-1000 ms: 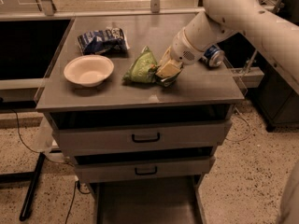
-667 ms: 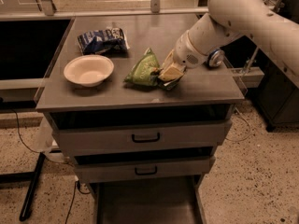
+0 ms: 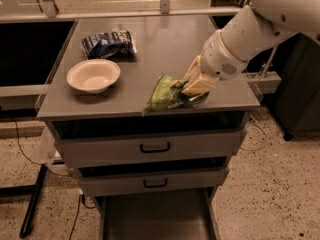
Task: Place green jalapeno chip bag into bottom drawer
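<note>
The green jalapeno chip bag hangs over the front edge of the cabinet top, held by its right end. My gripper is shut on that end of the bag, with the white arm reaching in from the upper right. The bottom drawer is pulled out below the cabinet; its grey floor shows at the bottom of the view, directly under the bag.
A cream bowl and a blue-and-white snack bag sit on the left of the cabinet top. Two shallower drawers with black handles are slightly pulled out above the bottom drawer. Cables lie on the floor at left.
My gripper has drawn the chip bag from the middle of the cabinet top forward to its front edge. The bowl and blue bag have not moved.
</note>
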`<state>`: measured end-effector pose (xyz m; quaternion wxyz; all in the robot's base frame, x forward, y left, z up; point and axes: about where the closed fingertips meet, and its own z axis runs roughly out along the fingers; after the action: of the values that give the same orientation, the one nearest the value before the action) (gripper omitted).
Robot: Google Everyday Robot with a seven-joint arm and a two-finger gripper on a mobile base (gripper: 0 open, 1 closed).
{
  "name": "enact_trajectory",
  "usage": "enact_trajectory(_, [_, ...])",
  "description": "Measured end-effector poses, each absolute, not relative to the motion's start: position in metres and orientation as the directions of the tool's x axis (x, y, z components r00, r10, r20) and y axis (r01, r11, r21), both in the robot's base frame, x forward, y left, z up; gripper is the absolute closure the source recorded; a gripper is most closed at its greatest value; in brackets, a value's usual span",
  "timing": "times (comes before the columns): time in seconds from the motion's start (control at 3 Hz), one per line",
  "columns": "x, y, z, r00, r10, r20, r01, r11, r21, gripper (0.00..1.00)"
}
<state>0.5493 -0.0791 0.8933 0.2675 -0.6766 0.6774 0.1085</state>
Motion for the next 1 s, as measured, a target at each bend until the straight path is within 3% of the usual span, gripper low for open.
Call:
enact_trajectory(0.67, [0.466, -0.116, 0.906, 0.115, -0.862, -0.494, -0.952, 0.046, -0.301, 1.00])
enact_trajectory(1.0, [0.441, -0.135, 0.864, 0.068, -0.841, -0.537, -0.956, 0.099, -0.276, 1.00])
